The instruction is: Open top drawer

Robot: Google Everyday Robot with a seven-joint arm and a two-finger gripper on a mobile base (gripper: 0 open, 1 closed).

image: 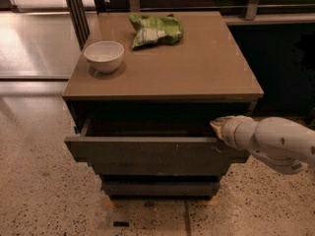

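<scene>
The top drawer (pixel 147 154) of the brown cabinet is pulled part way out, its dark slanted front facing me with small pale scratches right of centre. Its inside is dark and in shadow. My gripper (pixel 220 127) comes in from the right on a white arm and sits at the drawer's upper right edge, at the opening. Two narrower drawer fronts (pixel 160 187) below stay closed.
On the cabinet top (pixel 197 68) stand a white bowl (pixel 104 56) at the left and a green chip bag (pixel 155 29) at the back. Speckled floor lies in front and left. A dark wall panel is at the right, metal posts behind.
</scene>
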